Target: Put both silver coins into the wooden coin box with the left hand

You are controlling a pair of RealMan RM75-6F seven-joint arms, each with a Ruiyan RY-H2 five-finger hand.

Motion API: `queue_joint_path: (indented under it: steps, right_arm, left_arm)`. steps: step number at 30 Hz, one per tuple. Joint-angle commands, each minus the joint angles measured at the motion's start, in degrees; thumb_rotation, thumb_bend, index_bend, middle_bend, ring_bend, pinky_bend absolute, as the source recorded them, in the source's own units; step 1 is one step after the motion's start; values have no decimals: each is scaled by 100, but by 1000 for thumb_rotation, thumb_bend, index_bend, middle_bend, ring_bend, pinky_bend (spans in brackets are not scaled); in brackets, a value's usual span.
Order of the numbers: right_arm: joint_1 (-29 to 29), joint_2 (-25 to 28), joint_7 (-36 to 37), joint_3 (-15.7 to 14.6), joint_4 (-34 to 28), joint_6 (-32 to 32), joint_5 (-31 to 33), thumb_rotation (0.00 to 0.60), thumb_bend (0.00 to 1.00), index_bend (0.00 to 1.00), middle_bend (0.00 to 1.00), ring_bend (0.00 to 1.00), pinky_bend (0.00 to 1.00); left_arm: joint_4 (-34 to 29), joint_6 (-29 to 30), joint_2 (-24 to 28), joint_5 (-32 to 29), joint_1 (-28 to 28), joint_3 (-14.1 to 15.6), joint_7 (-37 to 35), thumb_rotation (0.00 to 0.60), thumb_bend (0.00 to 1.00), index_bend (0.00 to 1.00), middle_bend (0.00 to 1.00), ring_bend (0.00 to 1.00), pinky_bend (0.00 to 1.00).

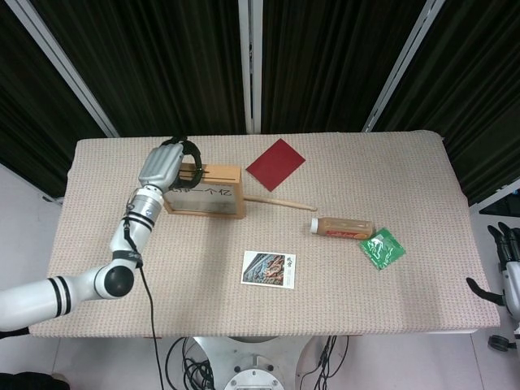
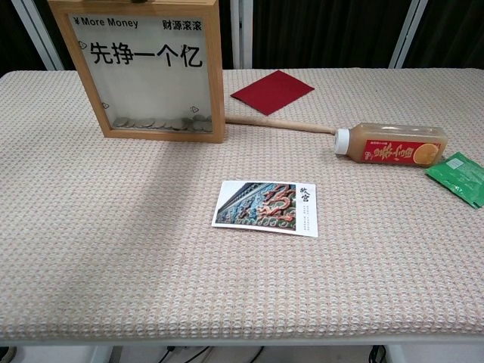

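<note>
The wooden coin box [image 1: 207, 192] stands upright at the table's back left, its glass front [image 2: 147, 72] printed with black characters. Several silver coins [image 2: 159, 122] lie along its bottom behind the glass. My left hand [image 1: 165, 165] hangs over the box's top left corner, dark fingers [image 1: 192, 153] curled down onto the top edge. Whether a coin sits between them is hidden. No loose coin shows on the table. My right hand [image 1: 505, 264] hangs off the table's right edge, fingers apart and holding nothing. The chest view shows neither hand.
A red card [image 1: 275, 163] lies right of the box, and a wooden stick [image 1: 280, 201] runs from the box toward a bottle on its side [image 1: 343, 227]. A green packet [image 1: 383, 248] lies right of the bottle. A postcard [image 1: 269, 268] lies front-centre.
</note>
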Motion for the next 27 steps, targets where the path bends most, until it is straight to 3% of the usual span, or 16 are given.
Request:
queue_joint_path:
  steps: [1,9,12,16,20,22,27]
  right_arm:
    - [-1,-4,4,1,8,-4,8,600,117,0,0,0,0]
    - [-12,15,25,17,12,14,23,600,120,0,0,0,0]
    - [-10,11,17,13,6,10,17,600,121,0,0,0,0]
    - [-9,12,8,12,-5,16,7,600,120,0,0,0,0]
    - [-17,30,-1,23,-32,63,-15,600,120,0,0,0,0]
    - [-28,39,5,24,-38,94,-27,600,120,0,0,0,0]
    - [-40,63,83,-7,7,130,-118,600,111,0,0,0,0]
  left_arm:
    - [37,-28,-15,-19,-2,26,-23,600,459,618,305,108,160]
    - [-6,-96,43,238,58,36,-216,600,454,210,289,107,151]
    - [-46,-62,67,343,80,36,-261,600,447,139,287,107,149]
    - [-214,123,120,548,147,0,-333,600,445,121,284,107,149]
    - [-764,882,271,1385,414,109,-197,600,444,141,281,107,157]
    - [-1064,1379,383,1917,627,303,34,600,444,183,281,107,167]
    - [-1566,2859,802,3758,1512,1144,742,600,436,284,281,107,171]
